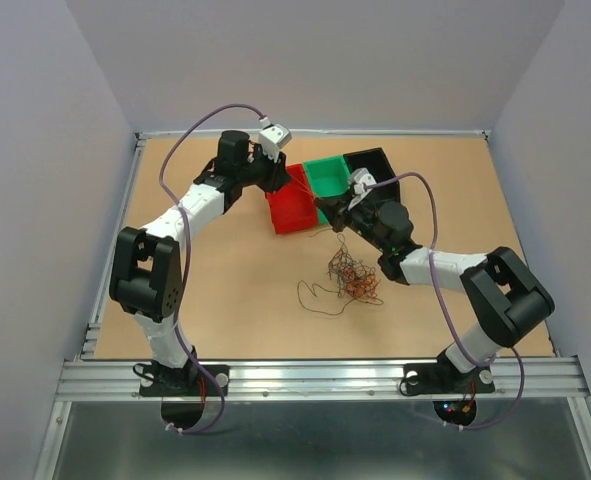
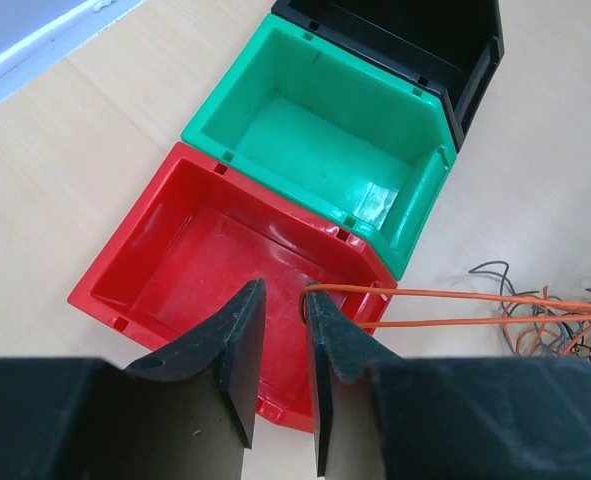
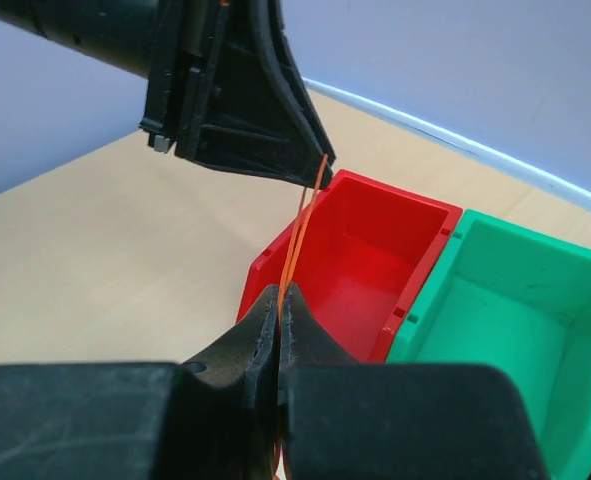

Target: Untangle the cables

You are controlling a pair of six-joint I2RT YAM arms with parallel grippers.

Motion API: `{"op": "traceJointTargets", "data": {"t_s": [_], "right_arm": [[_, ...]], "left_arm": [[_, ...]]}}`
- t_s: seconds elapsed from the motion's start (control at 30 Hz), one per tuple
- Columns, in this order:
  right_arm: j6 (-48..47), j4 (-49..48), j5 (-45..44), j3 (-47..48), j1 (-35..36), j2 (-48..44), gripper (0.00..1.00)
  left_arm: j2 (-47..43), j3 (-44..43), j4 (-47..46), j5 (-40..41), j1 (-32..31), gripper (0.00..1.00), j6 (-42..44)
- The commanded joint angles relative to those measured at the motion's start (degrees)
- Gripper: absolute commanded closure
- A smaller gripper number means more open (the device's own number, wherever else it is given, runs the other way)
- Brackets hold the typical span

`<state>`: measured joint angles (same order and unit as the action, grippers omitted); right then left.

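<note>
- Left gripper [image 2: 282,295]: hangs over the far left part of the red bin [image 2: 125,270], released, with a clear gap between its two black fingers.
- Orange wire [image 2: 425,293]: hooks over the tip of that gripper's right-hand finger, not pinched, and runs from there off to the right, toward the loose strands at the edge of the left wrist view.
- Right gripper [image 3: 278,295]: clenched on the orange wire, tips pressed together with no gap showing; sits near the front of the green bin [image 2: 235,100].
- From the right wrist: looks like two thin orange lines side by side, rising out of the closed tips up to the tip of the left gripper, above the red bin.
- Cables [image 1: 353,275]: lie as a small curly tangle of orange, brown and dark strands on the table [image 1: 225,280], nearer the arm bases than the bins and just beside the right forearm.
- At the tangle's left side: one dark strand, curling out loose across the board.
- Bins: stand side by side in a slanted row, red, then green, then the black bin [image 2: 475,75], each touching the next.
</note>
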<state>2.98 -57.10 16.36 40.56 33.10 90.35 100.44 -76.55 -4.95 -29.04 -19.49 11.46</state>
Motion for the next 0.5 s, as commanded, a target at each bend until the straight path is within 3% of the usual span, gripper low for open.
{"op": "traceJointTargets", "data": {"t_s": [0.0, 0.2, 0.33, 0.47], "right_arm": [[6.9, -10.8, -3.1, 2.7, -1.6, -3.8, 0.99], [18.0, -12.4, -3.7, 10.1, -6.6, 0.0, 1.0], [30.4, -12.3, -4.1, 14.8, -9.9, 4.6, 0.99], [36.8, -7.4, -11.9, 16.9, -11.9, 6.2, 0.99]], "left_arm": [[1.8, -2.1, -3.5, 13.4, 6.8, 0.66, 4.0], [1.7, -1.7, -2.5, 12.8, 5.4, 0.65, 4.6], [1.3, -0.9, -2.5, 14.4, 3.7, 0.65, 5.1], [1.0, -0.2, -2.5, 14.4, 2.1, 0.64, 5.8]]}}
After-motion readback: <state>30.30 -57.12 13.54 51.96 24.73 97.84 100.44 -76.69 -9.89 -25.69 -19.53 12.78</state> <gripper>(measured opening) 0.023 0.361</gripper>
